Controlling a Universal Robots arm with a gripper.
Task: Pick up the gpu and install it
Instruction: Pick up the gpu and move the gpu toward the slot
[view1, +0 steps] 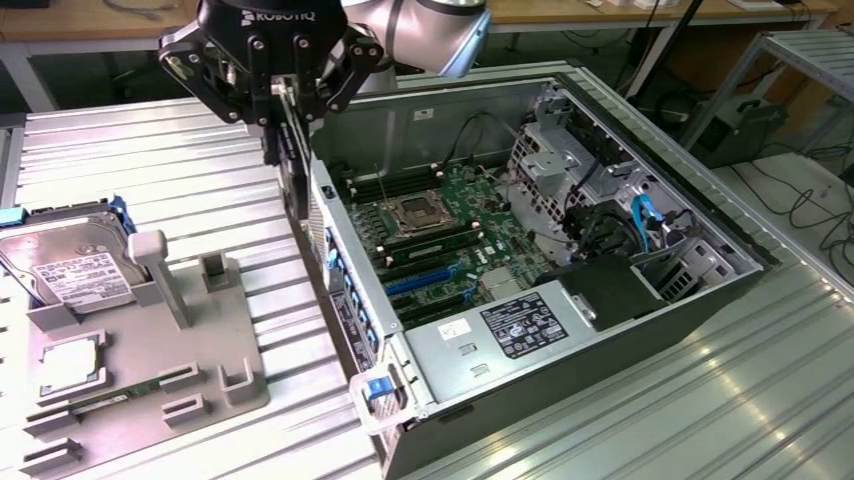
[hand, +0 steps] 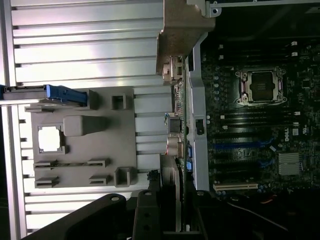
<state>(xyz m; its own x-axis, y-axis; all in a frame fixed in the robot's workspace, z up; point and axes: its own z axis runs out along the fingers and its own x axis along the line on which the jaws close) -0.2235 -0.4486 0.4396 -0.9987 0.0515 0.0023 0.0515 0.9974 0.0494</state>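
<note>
My gripper (view1: 278, 100) hangs at the top of the exterior view, above the near wall of the open computer case (view1: 363, 318). It is shut on the gpu (view1: 276, 150), which hangs edge-on below the fingers as a thin dark strip. In the wrist view the gpu (hand: 173, 125) is a thin green card on edge, running along the case wall, with its silver end bracket (hand: 182, 30) at the far end. The gripper (hand: 174, 212) clamps the card from both sides. The card is held over the case edge, beside the motherboard (view1: 461, 235) with its blue slots (view1: 424, 280).
A grey parts holder (view1: 200, 350) lies on the ribbed metal table at the exterior view's left, with a hard drive (view1: 67, 265), a processor chip (view1: 70, 365) and a RAM stick (view1: 114, 398). Inside the case are the processor socket (view1: 411, 213), a power supply (view1: 521, 322) and cables (view1: 641, 225).
</note>
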